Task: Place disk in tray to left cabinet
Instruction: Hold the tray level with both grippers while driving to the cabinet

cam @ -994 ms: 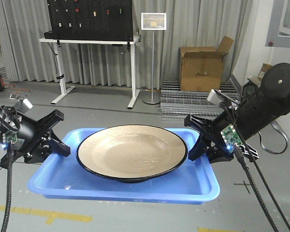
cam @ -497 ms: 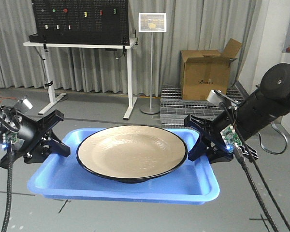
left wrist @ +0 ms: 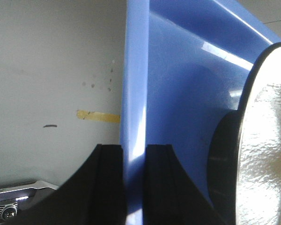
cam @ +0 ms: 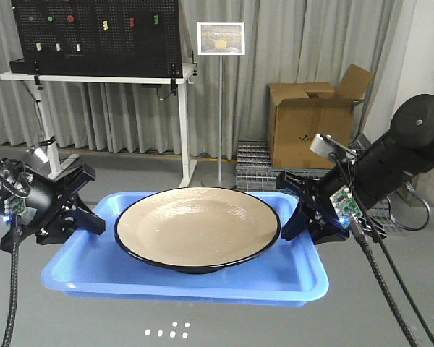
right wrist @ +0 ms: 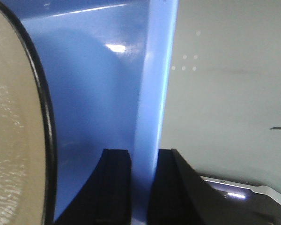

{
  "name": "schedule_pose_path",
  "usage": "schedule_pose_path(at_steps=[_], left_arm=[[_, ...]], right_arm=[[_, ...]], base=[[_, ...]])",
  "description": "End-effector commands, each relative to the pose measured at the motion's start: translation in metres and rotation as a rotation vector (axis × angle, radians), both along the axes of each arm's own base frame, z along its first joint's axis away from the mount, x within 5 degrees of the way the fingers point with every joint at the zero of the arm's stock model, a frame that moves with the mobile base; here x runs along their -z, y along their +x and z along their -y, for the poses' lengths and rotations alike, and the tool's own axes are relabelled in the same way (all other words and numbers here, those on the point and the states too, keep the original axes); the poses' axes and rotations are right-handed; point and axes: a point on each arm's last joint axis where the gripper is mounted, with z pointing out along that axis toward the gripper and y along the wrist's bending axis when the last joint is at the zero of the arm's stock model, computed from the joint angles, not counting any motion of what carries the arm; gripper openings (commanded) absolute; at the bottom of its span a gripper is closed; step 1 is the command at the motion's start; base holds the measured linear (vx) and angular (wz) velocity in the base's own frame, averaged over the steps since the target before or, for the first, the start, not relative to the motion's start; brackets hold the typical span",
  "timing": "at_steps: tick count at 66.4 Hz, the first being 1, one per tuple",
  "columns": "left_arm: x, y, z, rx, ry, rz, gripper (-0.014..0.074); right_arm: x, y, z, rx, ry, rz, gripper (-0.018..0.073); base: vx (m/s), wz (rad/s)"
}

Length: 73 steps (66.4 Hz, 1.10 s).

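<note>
The disk (cam: 197,228) sits in the tray (cam: 94,266); left fingers (left wrist: 107,180) and right fingers (right wrist: 116,185) clamp the tray's rims

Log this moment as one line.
left gripper: shut on tray | right gripper: shut on tray | disk: in tray | tray: held above floor

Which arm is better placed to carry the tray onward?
Neither alone: left gripper and right gripper each clamp an opposite rim of the tray, disk centred, so both should likely move together.
</note>
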Motion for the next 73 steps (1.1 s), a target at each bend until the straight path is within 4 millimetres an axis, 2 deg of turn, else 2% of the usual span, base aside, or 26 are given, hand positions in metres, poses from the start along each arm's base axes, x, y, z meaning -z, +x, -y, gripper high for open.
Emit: schedule_pose_path(at_steps=[1,73], left_arm=[[-0.0463,-0.0198,0.0222,0.051,-0.202,0.057,0.0],[-0.0463,-0.0198,0.0222,0.051,-0.202,0.057,0.0]], right_arm=[[-0.0442,-0.0164,-0.0185,-0.028,0.193,0.1,-0.0006],[-0.0443,-0.0162,-0.0184,-0.027,0.193,0.102,-0.0006]], base=[[0.69,-0.04],[0.63,-0.08]])
